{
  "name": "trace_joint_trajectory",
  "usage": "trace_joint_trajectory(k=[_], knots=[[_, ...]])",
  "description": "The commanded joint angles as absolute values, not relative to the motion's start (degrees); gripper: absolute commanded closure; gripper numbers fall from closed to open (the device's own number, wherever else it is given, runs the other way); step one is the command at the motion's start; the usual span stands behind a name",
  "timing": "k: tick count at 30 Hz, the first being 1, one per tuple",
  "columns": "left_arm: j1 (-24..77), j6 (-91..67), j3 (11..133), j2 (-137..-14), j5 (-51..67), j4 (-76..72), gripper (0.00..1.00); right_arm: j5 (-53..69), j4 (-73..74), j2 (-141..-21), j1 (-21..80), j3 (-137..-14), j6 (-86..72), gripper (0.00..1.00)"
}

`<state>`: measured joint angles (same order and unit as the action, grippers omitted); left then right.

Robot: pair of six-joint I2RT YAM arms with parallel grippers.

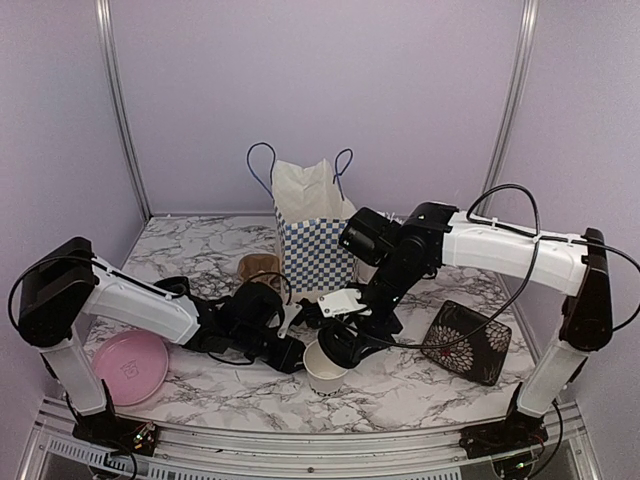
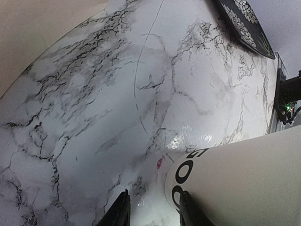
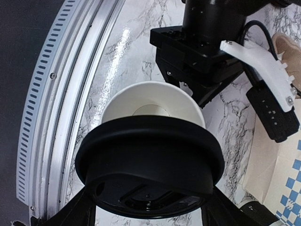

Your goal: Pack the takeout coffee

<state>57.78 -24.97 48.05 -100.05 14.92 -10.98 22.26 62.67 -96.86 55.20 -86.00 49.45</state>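
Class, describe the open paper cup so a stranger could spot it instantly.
Find the blue and white checked paper bag mid-table. Just in front of it, toward the near edge, stands a white paper cup. It alone has a black plastic lid held just above its open mouth.

— L wrist cam: whole cup in shot?
— No. Cup (image 2: 244,183) runs off rt & bottom edges; lettering only partly shows, can't read it. Can't tell if my left gripper (image 2: 154,200) touches it.
— R wrist?
— Lid (image 3: 150,146) hides cup's near rim; my right gripper (image 3: 149,209) is cut off at bottom edge. Top cam: carrier (image 1: 258,266) partly behind bag (image 1: 315,250).
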Motion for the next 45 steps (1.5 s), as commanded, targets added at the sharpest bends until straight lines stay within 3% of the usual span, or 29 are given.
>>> trace_joint_trajectory(k=[1,13,45], knots=[[58.0,-25.8,49.9,-101.9,16.5,-14.1,0.63,19.7,65.0,-97.5,56.2,-88.1,48.6,0.34],[57.9,-27.4,46.9,-99.9,14.5,-13.8,0.59,19.7,66.1,-99.5,57.3,-90.1,48.7,0.35],[57.8,-28.3,47.6,-100.7,13.8,-13.7,0.58,13.9,68.0,-105.2,63.4,-94.2,46.8,0.33]])
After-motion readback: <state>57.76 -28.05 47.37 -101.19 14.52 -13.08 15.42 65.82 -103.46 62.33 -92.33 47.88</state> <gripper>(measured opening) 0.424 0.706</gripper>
